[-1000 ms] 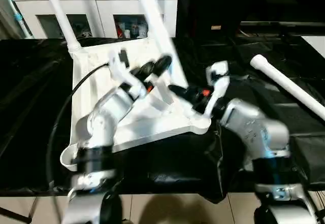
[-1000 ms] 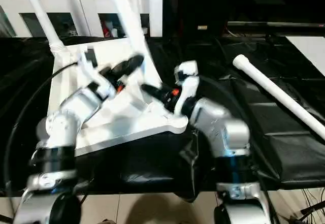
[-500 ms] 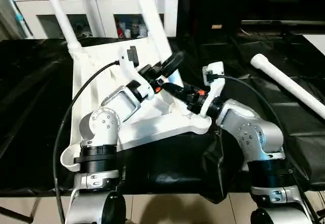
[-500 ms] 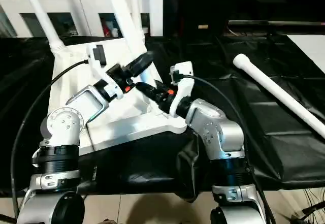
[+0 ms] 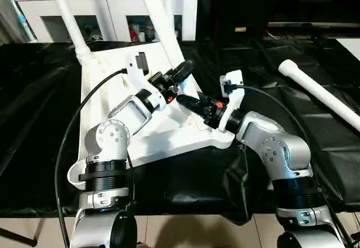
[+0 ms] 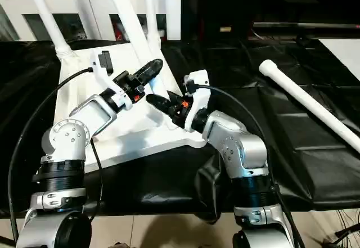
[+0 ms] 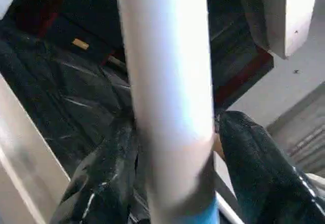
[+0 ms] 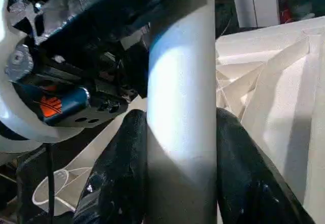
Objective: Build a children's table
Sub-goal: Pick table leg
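Tabletop upside down on black surface; both tools grasp one leaning leg: right tool low, left tool above; spare leg right

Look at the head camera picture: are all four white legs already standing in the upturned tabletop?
No: one loose leg lies on the black cover, well apart from the tabletop.

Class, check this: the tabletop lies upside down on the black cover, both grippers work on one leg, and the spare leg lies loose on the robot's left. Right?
Not quite. The spare leg lies on the robot's right, as the left eye view shows. The rest stands: the tabletop is upside down, and the left gripper and right gripper are at one leg.
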Available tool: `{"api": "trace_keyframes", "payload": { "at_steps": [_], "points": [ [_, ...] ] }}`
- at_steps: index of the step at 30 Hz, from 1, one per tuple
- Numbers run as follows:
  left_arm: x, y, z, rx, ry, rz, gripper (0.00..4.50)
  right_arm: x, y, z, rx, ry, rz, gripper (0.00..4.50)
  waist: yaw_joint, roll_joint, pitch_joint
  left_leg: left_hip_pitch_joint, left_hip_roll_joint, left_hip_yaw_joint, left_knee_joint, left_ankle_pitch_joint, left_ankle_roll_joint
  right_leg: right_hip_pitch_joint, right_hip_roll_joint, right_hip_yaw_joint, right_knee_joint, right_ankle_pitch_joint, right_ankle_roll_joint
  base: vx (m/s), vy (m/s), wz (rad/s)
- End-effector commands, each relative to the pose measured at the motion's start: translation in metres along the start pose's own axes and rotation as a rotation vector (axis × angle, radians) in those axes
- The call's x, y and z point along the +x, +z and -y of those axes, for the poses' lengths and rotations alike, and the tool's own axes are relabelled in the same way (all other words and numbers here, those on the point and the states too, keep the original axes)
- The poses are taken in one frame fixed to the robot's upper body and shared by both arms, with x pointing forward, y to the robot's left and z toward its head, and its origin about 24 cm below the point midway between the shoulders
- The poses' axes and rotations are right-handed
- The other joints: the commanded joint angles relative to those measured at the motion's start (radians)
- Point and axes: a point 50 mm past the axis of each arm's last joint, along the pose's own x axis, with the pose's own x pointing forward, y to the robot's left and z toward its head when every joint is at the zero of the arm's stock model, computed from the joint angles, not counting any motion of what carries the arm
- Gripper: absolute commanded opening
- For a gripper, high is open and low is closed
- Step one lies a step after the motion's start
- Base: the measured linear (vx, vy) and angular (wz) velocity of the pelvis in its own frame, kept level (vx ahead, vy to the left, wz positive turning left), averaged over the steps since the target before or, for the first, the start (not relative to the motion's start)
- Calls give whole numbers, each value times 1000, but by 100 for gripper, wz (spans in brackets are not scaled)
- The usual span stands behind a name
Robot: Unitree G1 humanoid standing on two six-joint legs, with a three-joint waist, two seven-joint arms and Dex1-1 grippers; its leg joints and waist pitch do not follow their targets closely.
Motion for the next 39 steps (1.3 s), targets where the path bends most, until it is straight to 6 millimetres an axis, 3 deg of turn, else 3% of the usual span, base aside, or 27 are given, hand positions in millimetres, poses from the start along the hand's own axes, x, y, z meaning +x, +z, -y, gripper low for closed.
{"api": "trace_keyframes", "payload": {
  "at_steps": [1,5,10,11,14,19,21,25,26,29,30,31,32,39],
  "points": [
    [1,-3,4,-2,-33,-20,234,0,7,-6,-26,24,33,129,3,1,-72,5,37,-14,-69,-165,36,62,-46,37,-71,-205,-194,0,0,0],
    [1,-3,4,-2,-39,-19,190,1,6,-6,-27,23,33,129,3,3,-71,5,37,-15,-70,-171,33,61,-46,37,-72,-215,-191,0,0,0],
    [1,-2,3,34,-35,-24,166,1,5,-5,5,11,36,129,2,3,-71,5,37,-15,-71,-176,29,61,-46,37,-73,-217,-189,0,0,0],
    [0,-2,3,66,-32,-36,164,1,5,-6,21,21,41,185,3,2,-71,6,37,-15,-72,-178,32,60,-46,38,-74,-222,-187,0,0,0],
    [-1,-2,3,119,-37,-61,162,0,5,-11,8,71,42,205,3,9,-72,7,38,-17,-73,-179,28,60,-46,38,-71,-217,-180,0,0,0],
    [-2,4,0,178,-27,-66,161,-3,4,-22,-75,119,20,233,5,8,-72,6,37,-16,-73,-170,25,63,-47,38,-69,-185,-188,0,0,0],
    [-4,9,-3,289,-22,-105,160,-12,5,-25,-107,151,13,233,7,9,-71,5,38,-17,-73,-174,23,63,-47,38,-70,-193,-185,0,0,0],
    [-12,21,-10,526,-26,-220,160,-34,10,-17,-247,142,-43,233,8,9,-73,6,38,-21,-75,-172,29,68,-44,38,-67,-183,-145,0,0,0],
    [-12,21,-10,530,-26,-222,159,-34,10,-16,-250,141,-44,233,7,17,-73,8,39,-21,-74,-167,24,63,-45,39,-67,-184,-149,0,0,0],
    [-20,30,-15,744,-40,-368,159,-48,30,1,-497,38,-63,233,9,28,-72,11,38,-20,-72,-187,4,57,-48,39,-70,-230,-156,0,0,0],
    [-25,33,-18,862,-55,-479,159,-50,50,10,-737,-67,-51,233,6,25,-72,11,37,-18,-72,-185,-2,57,-49,40,-68,-228,-160,0,0,0],
    [-25,33,-18,862,-55,-479,159,-50,50,10,-737,-67,-51,264,6,29,-72,12,37,-18,-71,-186,-8,54,-48,39,-67,-232,-160,0,0,0],
    [-27,34,-19,923,-66,-555,159,-50,61,13,-906,-123,-57,271,-1,25,-70,11,33,-15,-69,-181,-8,58,-46,40,-65,-225,-174,0,0,0],
    [-28,35,-18,1033,-102,-699,159,-42,84,16,-1473,-284,-149,314,-6,34,-72,6,28,-11,-58,-139,18,65,-45,41,-54,-160,-228,0,0,0]
  ]
}}
